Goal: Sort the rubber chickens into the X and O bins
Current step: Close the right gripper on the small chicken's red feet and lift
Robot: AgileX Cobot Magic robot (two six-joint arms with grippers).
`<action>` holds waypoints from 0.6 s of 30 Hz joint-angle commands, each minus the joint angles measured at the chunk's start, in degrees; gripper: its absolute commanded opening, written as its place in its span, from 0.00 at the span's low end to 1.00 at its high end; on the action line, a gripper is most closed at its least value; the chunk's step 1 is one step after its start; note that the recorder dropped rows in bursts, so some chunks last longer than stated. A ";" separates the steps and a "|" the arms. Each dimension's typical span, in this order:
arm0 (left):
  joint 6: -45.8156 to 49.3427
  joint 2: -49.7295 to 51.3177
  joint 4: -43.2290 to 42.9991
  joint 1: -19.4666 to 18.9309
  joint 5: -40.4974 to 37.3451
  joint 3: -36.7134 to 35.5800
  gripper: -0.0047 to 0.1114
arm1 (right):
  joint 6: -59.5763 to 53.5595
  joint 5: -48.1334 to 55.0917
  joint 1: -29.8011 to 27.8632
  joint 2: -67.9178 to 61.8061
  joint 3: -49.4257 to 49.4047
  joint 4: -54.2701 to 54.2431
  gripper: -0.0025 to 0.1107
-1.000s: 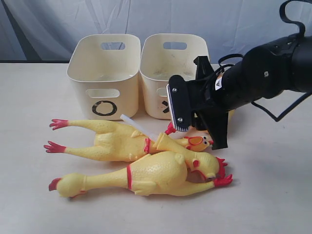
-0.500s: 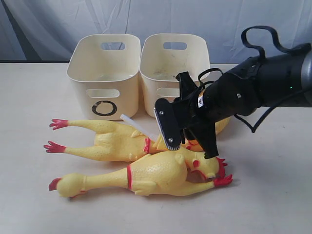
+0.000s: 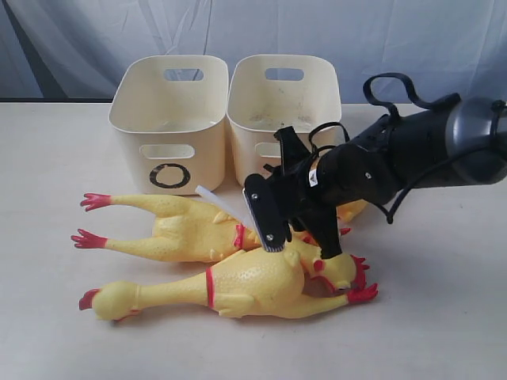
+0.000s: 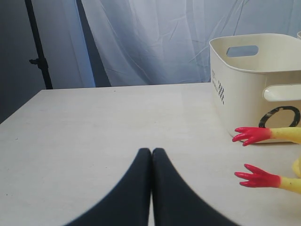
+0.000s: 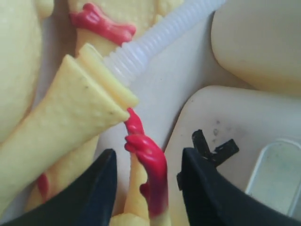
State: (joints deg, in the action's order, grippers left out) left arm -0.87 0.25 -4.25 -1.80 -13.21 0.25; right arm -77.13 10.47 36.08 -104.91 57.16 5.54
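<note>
Two long yellow rubber chickens lie on the table, the back one (image 3: 190,231) and the front one (image 3: 245,283). A shorter chicken (image 3: 354,209) is mostly hidden behind my right arm. The O bin (image 3: 169,127) and the X bin (image 3: 285,111) stand side by side behind them. My right gripper (image 3: 297,231) is low in front of the X bin, over the chickens' heads. In the right wrist view it (image 5: 149,155) is open, and a red chicken foot (image 5: 149,162) stands between the fingers with a gap on each side. My left gripper (image 4: 151,151) is shut and empty above bare table.
A white ribbed tube (image 5: 155,40) sticks out of one chicken beside the X bin's wall (image 5: 235,117). Two red feet (image 4: 251,135) (image 4: 259,177) lie in front of the O bin (image 4: 256,70). A pale curtain hangs behind the table.
My right gripper has moved left and down, from in front of the X bin's right side to low over the chickens' heads. Its jaws have narrowed a little. The left gripper stayed shut.
</note>
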 commanded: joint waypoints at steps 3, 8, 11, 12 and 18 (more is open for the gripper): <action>-0.19 -0.25 0.08 0.30 0.28 -0.25 0.04 | -0.20 -2.11 -0.08 -1.61 0.93 0.61 0.39; -0.19 -0.25 0.08 0.30 0.28 -0.25 0.04 | -0.20 -2.32 -0.08 -1.61 1.44 0.61 0.26; -0.19 -0.25 0.08 0.30 0.28 -0.25 0.04 | -0.20 -1.75 -0.08 -1.61 1.44 0.61 0.14; -0.19 -0.25 0.08 0.30 0.28 -0.25 0.04 | -0.20 -1.75 -0.08 -1.61 1.44 0.61 0.10; -0.19 -0.25 0.08 0.30 0.17 -0.25 0.04 | -0.09 -1.13 -0.08 -1.61 1.44 0.61 0.01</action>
State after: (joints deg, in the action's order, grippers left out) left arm -0.87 0.25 -4.25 -1.80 -13.21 0.25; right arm -77.13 8.70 36.08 -106.44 58.37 5.88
